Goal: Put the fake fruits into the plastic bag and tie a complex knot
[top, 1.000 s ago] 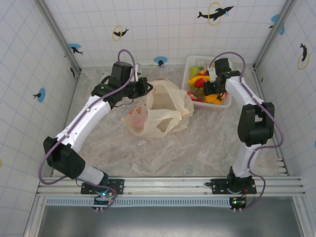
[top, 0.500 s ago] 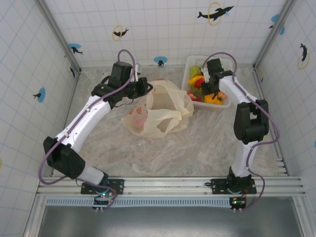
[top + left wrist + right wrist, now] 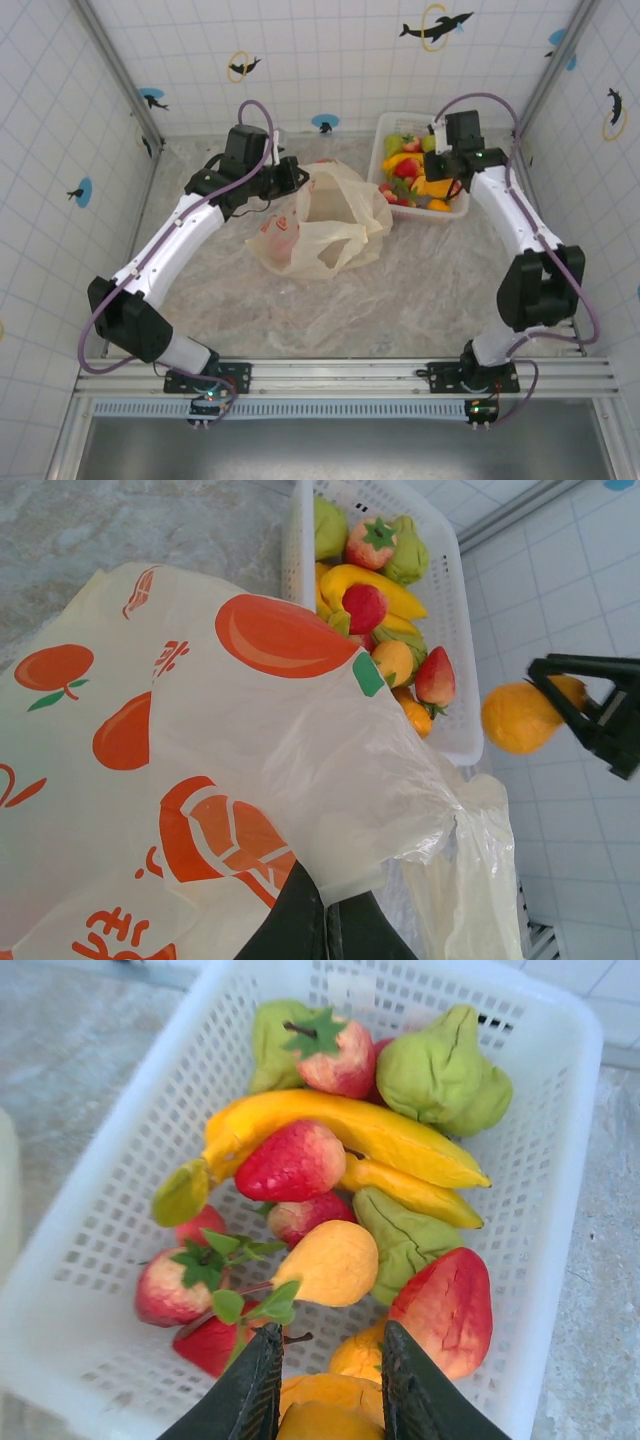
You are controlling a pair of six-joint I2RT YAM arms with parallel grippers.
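Two things took up part of the grey marbled table [image 3: 400, 290]. The thin cream-yellow plastic bag with printed red-orange fruit pictures [image 3: 330, 225] lay crumpled at the centre. The rigid white lattice basket [image 3: 100, 1210] stood at the far right, just beside the bag. It was heaped with glossy fake fruits [image 3: 340, 1135]: bananas, strawberries and green pears. One round orange plastic fruit [image 3: 515, 718] hung clear above that heap.

The likeliest trouble was a missed drop. The bag's mouth was limp film, propped at one edge only. If it sagged, the fruit would probably land on the outside and roll across the table. The smooth, rounded fruit could also squirt from a two-point pinch during the carry leftward.

The right gripper [image 3: 330, 1360] was parted only to the fruit's width, its fingers clamping the orange fruit on both sides. The left gripper [image 3: 322, 912], at the bag's far-left side, was closed tight on a fold of the rim.
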